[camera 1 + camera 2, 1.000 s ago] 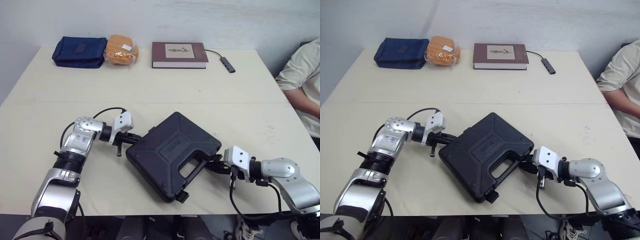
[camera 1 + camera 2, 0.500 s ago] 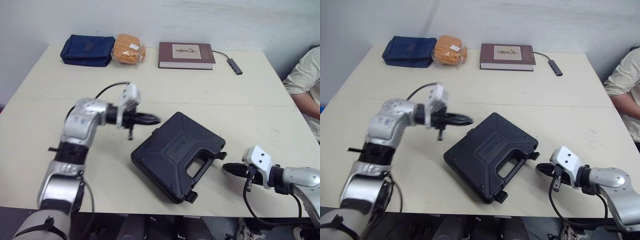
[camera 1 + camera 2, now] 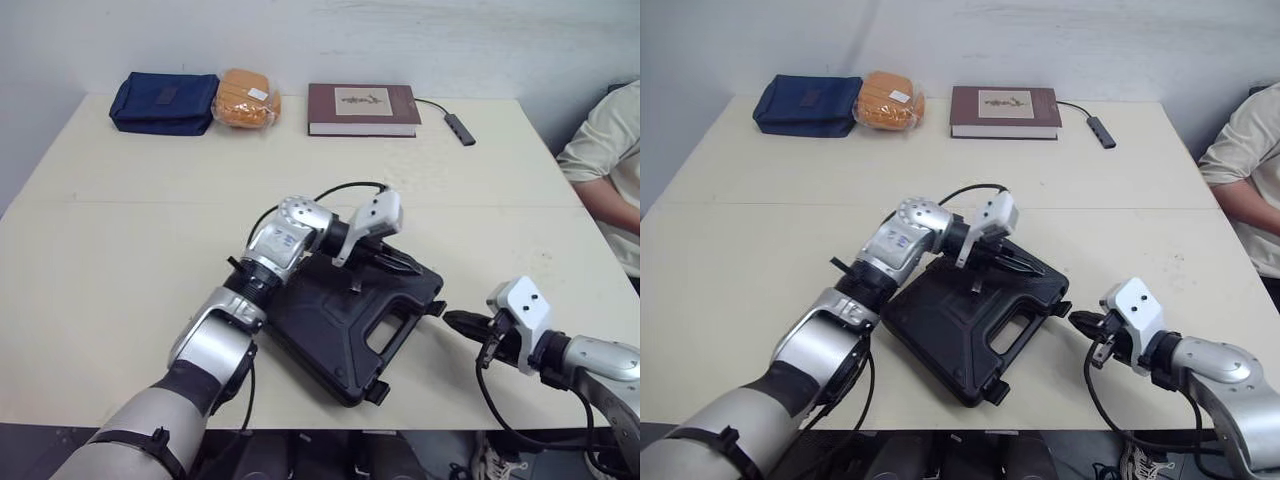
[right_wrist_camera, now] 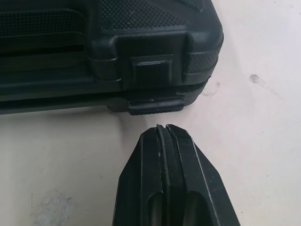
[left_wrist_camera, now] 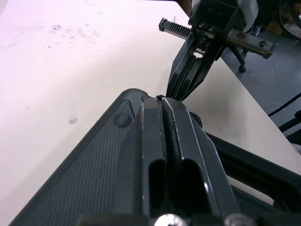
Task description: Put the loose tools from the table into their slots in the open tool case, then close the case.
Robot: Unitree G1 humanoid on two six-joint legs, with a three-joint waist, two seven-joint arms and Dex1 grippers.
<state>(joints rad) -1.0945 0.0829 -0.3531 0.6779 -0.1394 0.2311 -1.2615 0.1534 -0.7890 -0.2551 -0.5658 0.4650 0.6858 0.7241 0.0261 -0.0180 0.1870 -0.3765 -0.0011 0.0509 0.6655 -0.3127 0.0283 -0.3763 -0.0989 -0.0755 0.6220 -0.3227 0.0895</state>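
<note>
Left gripper (image 3: 412, 268): black fingers (image 5: 150, 141) pressed flat together with nothing between them, poised over the textured lid of the black tool case (image 3: 335, 325) near its far right corner; contact with the lid not discernible. Right gripper (image 3: 450, 318): fingers (image 4: 188, 188) likewise closed on nothing, tips low over the table (image 3: 120, 260) and pointed at the case's right-hand side, just beside a latch (image 4: 151, 70) yet apart from it, with a strip of bare tabletop between. Tool case: shut, lid down on base, lying diagonally near the table's front edge, handle opening (image 3: 388, 346) toward the robot's right. In the left wrist view, right gripper visible beyond the case's corner, tips aimed back at it. Along the far edge of the table, well apart from the case, from the robot's left to right: navy pouch (image 3: 165, 102), orange packet (image 3: 243, 97) just beside it, maroon hardcover book (image 3: 362, 109), slim USB hub (image 3: 459, 129) on a dark cable. At the right border, a person's pale sleeve (image 3: 600, 150).
</note>
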